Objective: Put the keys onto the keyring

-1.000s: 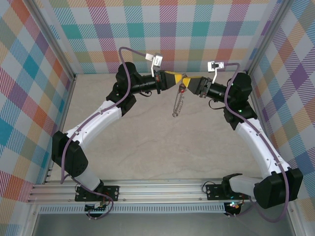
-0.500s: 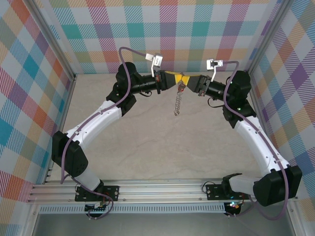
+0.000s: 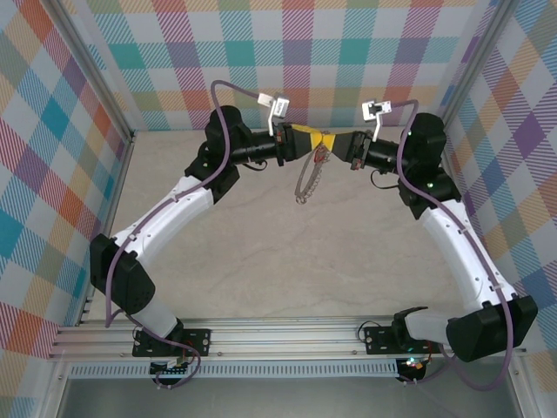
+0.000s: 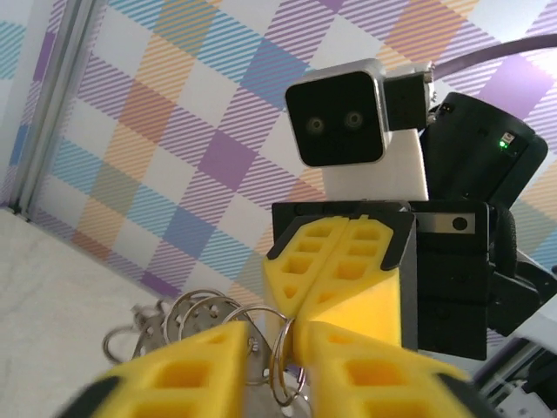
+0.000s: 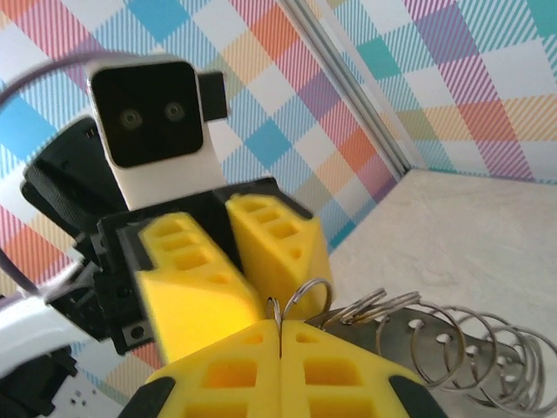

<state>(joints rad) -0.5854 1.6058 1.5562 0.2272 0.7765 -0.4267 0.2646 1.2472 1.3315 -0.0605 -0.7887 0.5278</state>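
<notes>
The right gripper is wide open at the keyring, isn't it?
No. The right gripper is shut, not wide open. It is pinching the keyring at one small loop. The right wrist view shows it.

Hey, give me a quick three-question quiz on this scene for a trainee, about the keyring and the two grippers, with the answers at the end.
1. True or false: the keyring lies flat on the table.
2. Fill in: the jaws of the left gripper stand slightly ____.
3. Which gripper pinches one of the keyring's small loops? A) left gripper B) right gripper C) neither
Key: 1 false, it hangs in the air from a gripper; 2 open; 3 B.
</notes>
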